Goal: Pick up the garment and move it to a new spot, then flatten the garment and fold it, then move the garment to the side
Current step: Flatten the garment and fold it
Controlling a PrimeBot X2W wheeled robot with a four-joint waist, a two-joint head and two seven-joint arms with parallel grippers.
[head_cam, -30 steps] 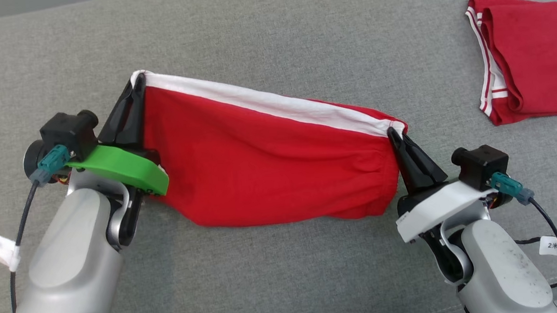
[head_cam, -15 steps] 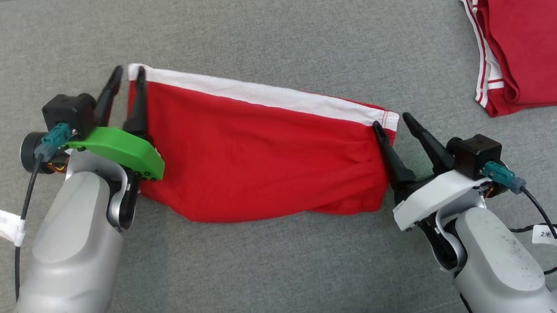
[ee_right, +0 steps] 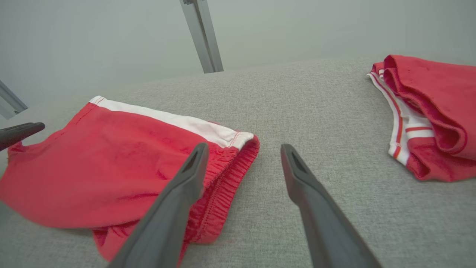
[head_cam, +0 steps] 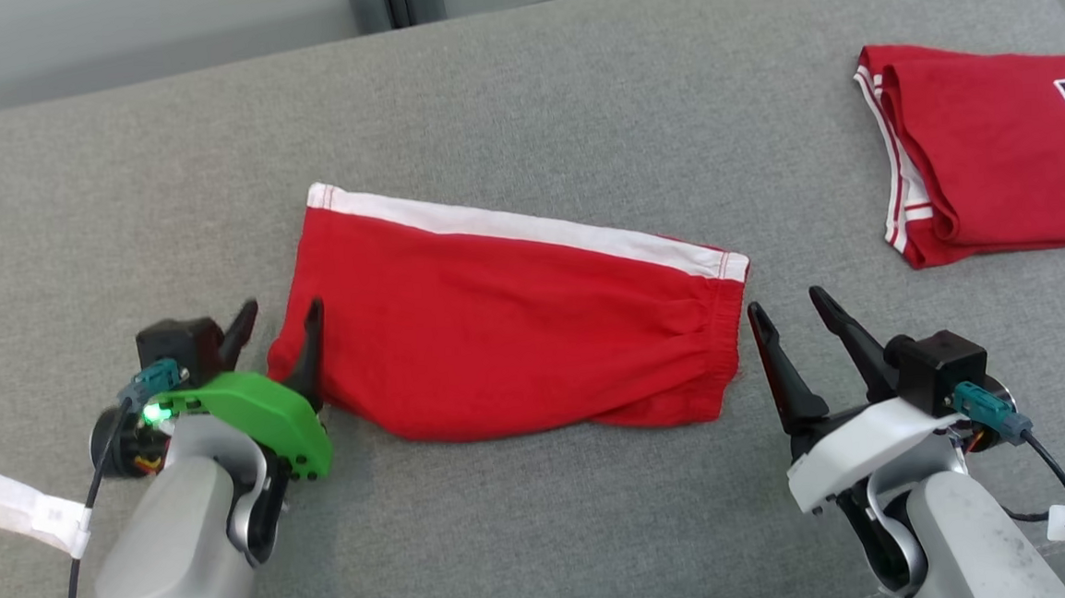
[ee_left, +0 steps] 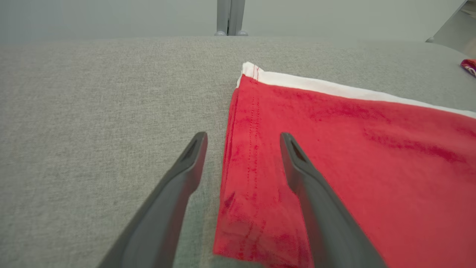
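Left gripper (head_cam: 281, 306) stands with its jaws apart and empty. It straddles the hem end of the garment (head_cam: 516, 328), with one finger over the red cloth and the other over the grey surface (head_cam: 520, 96). Whether the inner finger touches the cloth cannot be told. Right gripper (head_cam: 784, 300) is likewise spread wide, and nothing is held in it. It is placed just beside the garment's waistband (head_cam: 724, 324), apart from it.

Between the two grippers the garment — red shorts, apparently doubled leg on leg — is laid out on the grey surface, with its white stripe (head_cam: 510, 226) along the far edge. The near edge is seen to bulge unevenly towards the waistband end.

The fold is judged to be partly done. For the next grasp, all layers at each end should be taken together, close to the far corners, so that no lower layer is left behind. Even tension should be kept between the ends. The near edge should be smoothed before any further crease is set — a slack layer would probably be folded in crooked.

Beyond the garment's waistband end, well apart, a folded red jersey (head_cam: 996, 160) lies on the grey surface; it should be left undisturbed.
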